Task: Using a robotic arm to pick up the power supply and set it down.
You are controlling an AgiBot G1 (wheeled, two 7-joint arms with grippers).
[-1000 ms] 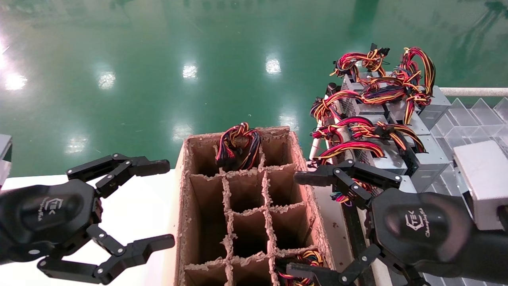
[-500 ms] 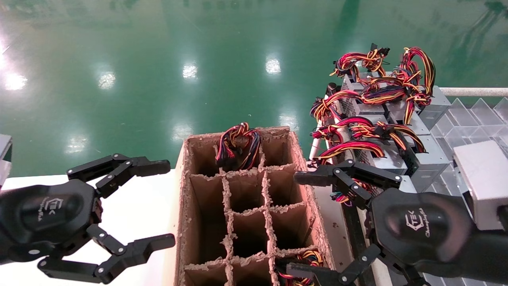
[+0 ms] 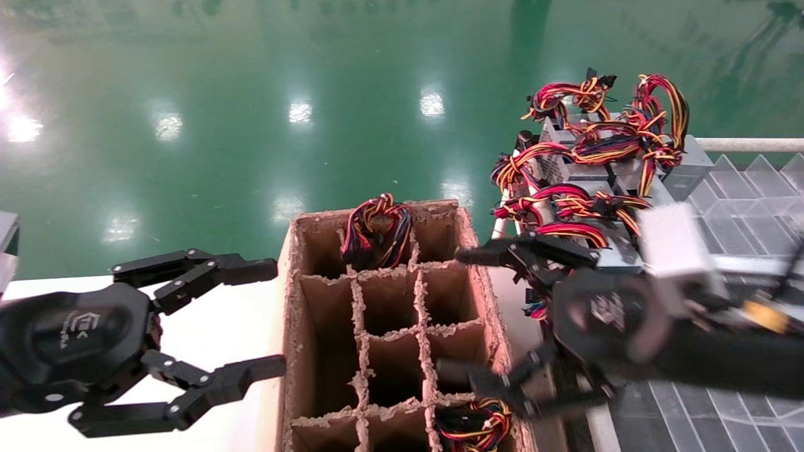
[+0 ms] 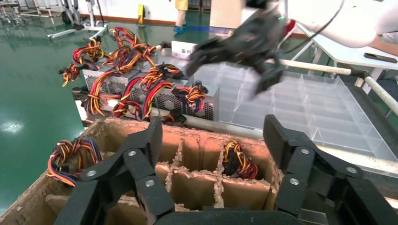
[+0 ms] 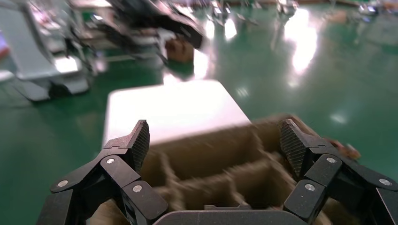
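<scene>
Silver perforated power supply [image 3: 568,164] – red-yellow wires, right gripper [image 3: 468,320] spread, seemingly empty, left gripper [image 3: 273,320] spread

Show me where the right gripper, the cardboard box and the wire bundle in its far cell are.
right gripper [image 3: 468,319], head view, between fingertips.
cardboard box [image 3: 290,326], head view, left wall.
wire bundle [image 3: 377,229], head view, middle.

Factory hall: glossy green floor [image 3: 251,94], stacked power supplies [image 3: 603,163].

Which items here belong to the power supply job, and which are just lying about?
Job:
- power supplies, stacked at the right
- right claw, open, empty, beside them
- divided carton, some cells holding wire bundles

Lying about:
- left claw, open, idle
- white table
- clear tray
</scene>
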